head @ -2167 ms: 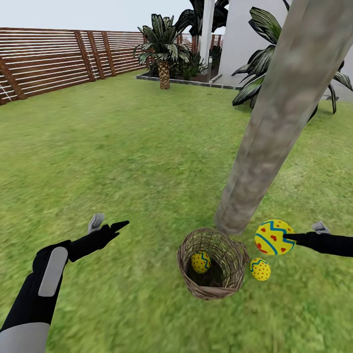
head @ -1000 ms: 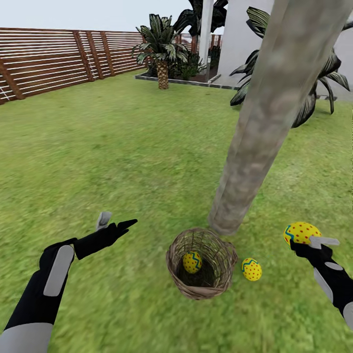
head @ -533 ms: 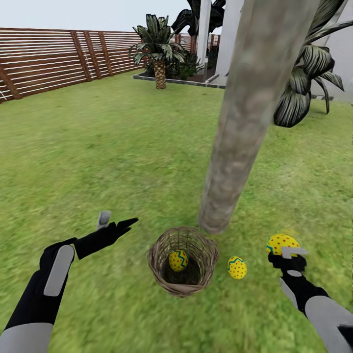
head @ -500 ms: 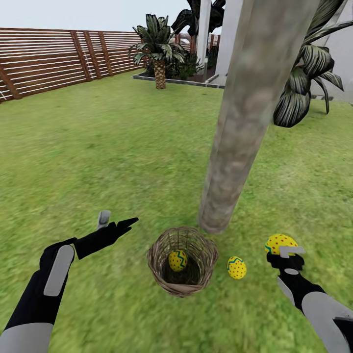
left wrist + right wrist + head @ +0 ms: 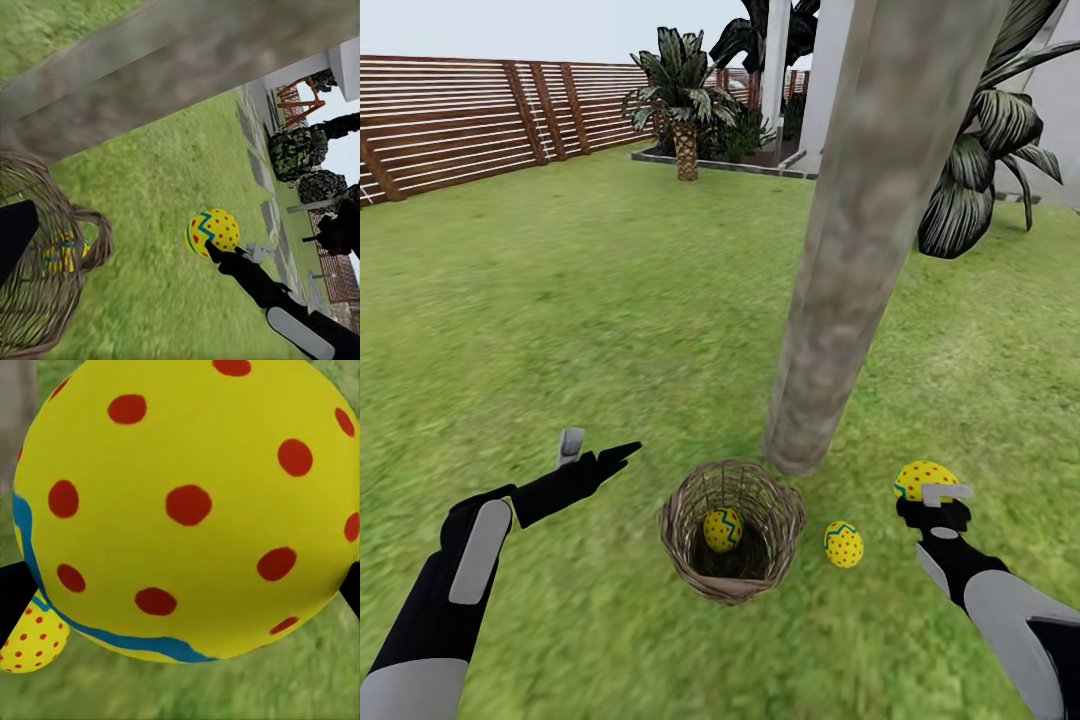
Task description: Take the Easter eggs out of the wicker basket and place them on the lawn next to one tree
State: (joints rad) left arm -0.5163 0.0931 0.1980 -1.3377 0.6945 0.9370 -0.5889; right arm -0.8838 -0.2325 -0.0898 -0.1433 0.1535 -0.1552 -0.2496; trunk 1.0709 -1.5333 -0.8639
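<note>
The wicker basket (image 5: 705, 578) stands on the lawn (image 5: 560, 300) just in front of the tree's grey-brown trunk (image 5: 850, 250), with one Easter egg (image 5: 722, 529) inside it. A second egg (image 5: 844, 545) lies on the grass right of the basket. My right gripper (image 5: 926, 492) is shut on the third egg (image 5: 922, 477), low over the grass right of the trunk; that egg (image 5: 187, 510) looms large in the right wrist view, with the lying egg (image 5: 30, 645) beyond. My left gripper (image 5: 598, 448) hangs open and empty left of the basket. The left wrist view shows the basket (image 5: 90, 232) and held egg (image 5: 212, 232).
A brown slat fence (image 5: 460, 120) runs along the far left. A short palm (image 5: 685, 100) and a planting bed stand at the back, beside a white house wall (image 5: 830, 70). A broad-leaved bush (image 5: 990, 140) grows right of the trunk. Open grass spreads to the left.
The view shifted slightly right over the earlier frames. My right arm brought the held egg down and to the right of the trunk, then moved it slightly farther away. The left arm stayed still.
</note>
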